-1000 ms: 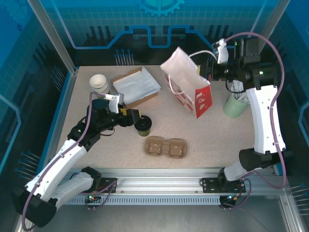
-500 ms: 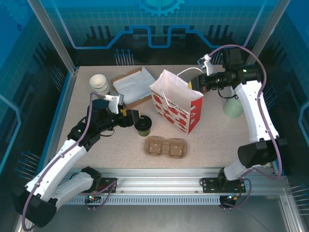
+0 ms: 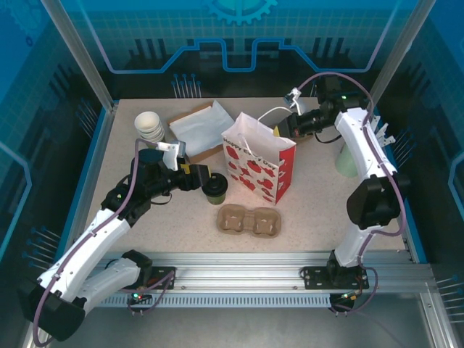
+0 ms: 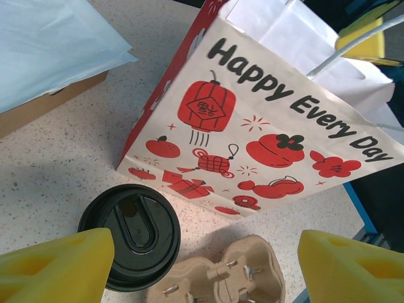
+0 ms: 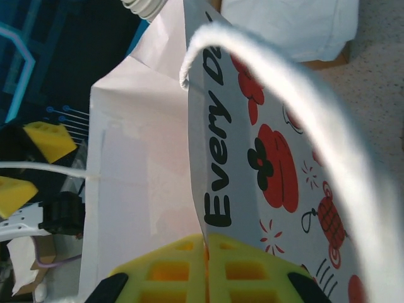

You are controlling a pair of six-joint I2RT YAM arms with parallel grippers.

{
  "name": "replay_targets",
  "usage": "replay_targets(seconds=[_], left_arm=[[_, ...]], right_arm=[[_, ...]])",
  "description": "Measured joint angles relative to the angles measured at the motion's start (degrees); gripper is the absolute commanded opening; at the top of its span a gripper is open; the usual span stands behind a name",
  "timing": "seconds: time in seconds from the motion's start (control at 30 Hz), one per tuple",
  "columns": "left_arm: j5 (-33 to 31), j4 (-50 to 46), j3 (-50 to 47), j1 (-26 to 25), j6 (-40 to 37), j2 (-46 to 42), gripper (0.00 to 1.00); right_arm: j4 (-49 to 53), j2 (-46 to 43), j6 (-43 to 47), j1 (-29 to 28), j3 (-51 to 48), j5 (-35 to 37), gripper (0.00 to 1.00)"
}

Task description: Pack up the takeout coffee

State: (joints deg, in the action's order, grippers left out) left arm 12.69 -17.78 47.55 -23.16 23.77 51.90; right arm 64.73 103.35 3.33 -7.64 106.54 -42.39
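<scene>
The takeout coffee (image 3: 214, 189) is a small olive-green cup with a black lid (image 4: 130, 233), standing on the table left of a white paper bag with red prints (image 3: 258, 161). My left gripper (image 3: 206, 180) hovers over the cup, open, with the lid just inside its left finger (image 4: 57, 268). The left gripper (image 4: 202, 271) holds nothing. The bag (image 4: 265, 126) stands upright with its mouth open upward. My right gripper (image 3: 282, 130) is shut on the bag's top rim (image 5: 208, 158), and its yellow pads (image 5: 252, 268) pinch the paper wall. A white cord handle (image 5: 284, 95) arches in front.
A brown cardboard cup carrier (image 3: 249, 220) lies in front of the bag, close to the coffee (image 4: 221, 281). At the back left are a stack of white paper cups (image 3: 150, 127) and a box with white paper (image 3: 204, 130). A pale green cup (image 3: 349, 161) stands behind the right arm.
The right arm has swung the bag from the back right, tilted in the air, leftward and down; it now stands upright beside the coffee. The left arm has not moved.
</scene>
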Motion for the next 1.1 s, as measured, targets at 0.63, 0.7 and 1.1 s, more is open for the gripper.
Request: replay_targets(seconds=[0.63,0.7,1.1], left_arm=[[7.48,-1.53,-2.38,0.00,1.66,1.46,0.92],[9.38,-3.17,-2.51,0.15,1.70,1.44,0.94],[16.50,-13.27,-3.87,9.99,1.44,0.94,0.94]], right_arm=[[-6.80,-42.99,-5.46,-19.85,-24.90,38.97,0.74],[-8.55,-46.86,-5.20,-27.98,-29.99,40.96,0.74],[-20.33,-29.38,-5.95,-50.97,-47.52,47.34,0.74]])
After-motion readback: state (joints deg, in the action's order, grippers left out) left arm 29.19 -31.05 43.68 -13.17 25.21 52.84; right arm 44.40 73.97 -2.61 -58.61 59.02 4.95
